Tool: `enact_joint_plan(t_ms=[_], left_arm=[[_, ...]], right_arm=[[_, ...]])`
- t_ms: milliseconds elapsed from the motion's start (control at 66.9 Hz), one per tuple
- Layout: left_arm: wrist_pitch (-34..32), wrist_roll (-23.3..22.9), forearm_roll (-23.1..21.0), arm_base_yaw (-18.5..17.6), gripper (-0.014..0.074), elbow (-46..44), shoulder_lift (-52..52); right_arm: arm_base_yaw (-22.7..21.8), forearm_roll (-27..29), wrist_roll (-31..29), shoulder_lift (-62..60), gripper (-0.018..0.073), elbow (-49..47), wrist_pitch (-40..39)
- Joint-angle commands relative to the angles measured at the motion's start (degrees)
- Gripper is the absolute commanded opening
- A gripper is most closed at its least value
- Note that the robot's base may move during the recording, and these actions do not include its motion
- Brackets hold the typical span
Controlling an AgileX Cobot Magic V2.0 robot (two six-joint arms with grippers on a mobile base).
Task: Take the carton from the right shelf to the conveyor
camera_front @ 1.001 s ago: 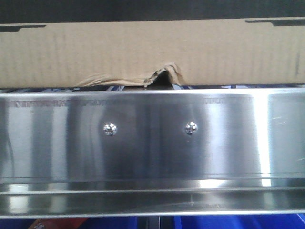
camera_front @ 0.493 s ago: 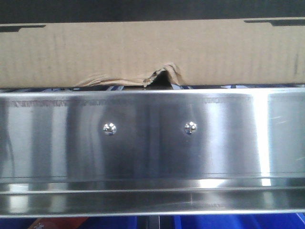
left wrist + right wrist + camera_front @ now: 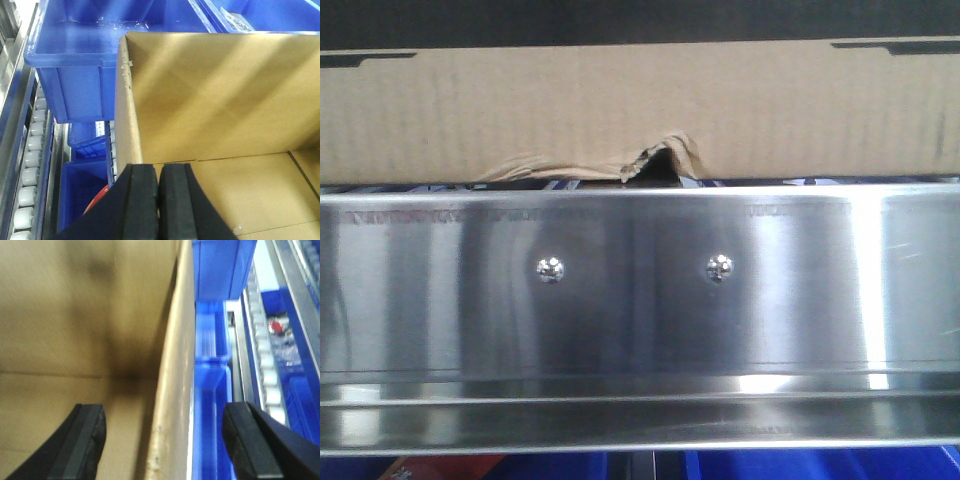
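Observation:
The brown carton (image 3: 640, 110) sits on the right shelf, behind its polished steel front rail (image 3: 640, 330), with a ragged tear in its bottom edge. In the left wrist view the carton (image 3: 225, 100) is open-topped. My left gripper (image 3: 159, 200) hangs shut over its left wall, which runs behind the left finger; no cardboard shows between the pads. In the right wrist view my right gripper (image 3: 165, 412) is open and straddles the carton's right wall (image 3: 172, 390), one finger inside the carton and one outside. The conveyor is out of view.
Blue plastic bins (image 3: 75, 85) stand close against the carton's left side, and more blue bins (image 3: 210, 405) against its right. White rollers (image 3: 30, 165) line the rack on the left, and a roller track (image 3: 265, 365) runs on the right.

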Motion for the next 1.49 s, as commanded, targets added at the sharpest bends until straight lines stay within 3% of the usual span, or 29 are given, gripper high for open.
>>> enact_joint_plan(t_ms=[0,568,687,926,1091,1180,1270,1360,1479], left_arm=[[-0.5,-0.5,-0.4,-0.1,-0.0016,-0.4,-0.2],[-0.5,-0.5,-0.4,-0.1,-0.0016,-0.4,-0.2],[-0.5,-0.5,-0.4,-0.1,-0.0016,-0.4,-0.2],[-0.5,-0.5,-0.4,-0.1,-0.0016,-0.4,-0.2],[-0.5,-0.5,1.1,-0.1,-0.0011,-0.4,-0.2],[-0.5,-0.5,3.1,-0.1,0.005,-0.4,-0.2],[-0.5,-0.5,4.7,-0.1,0.0169,-0.4,-0.1],[-0.5,-0.5,4.8,-0.1,0.0298,-0.4,0.3],[-0.5,-0.5,4.4,-0.1,0.0407,-0.4,2.2]], right_arm=[[0.1,-0.7,-0.6,-0.3,0.038,0.3,-0.8],[0.1,-0.7,-0.6,-0.4,0.0365,0.3,-0.8],[0.1,-0.7,-0.6,-0.4,0.0254,0.3,-0.8],[0.1,-0.7,-0.6,-0.4,-0.0092,0.3,-0.8],[0.1,-0.7,-0.6,-0.4,-0.0073,0.3,-0.8],[0.1,-0.7,-0.6,-0.4,-0.0073,0.3,-0.8],[0.1,-0.7,-0.6,-0.4,-0.0073,0.3,-0.8],[0.1,-0.7,-0.6,-0.4,-0.0073,0.3,-0.8],[0.1,-0.7,-0.6,-0.4,-0.0073,0.3,-0.8]])
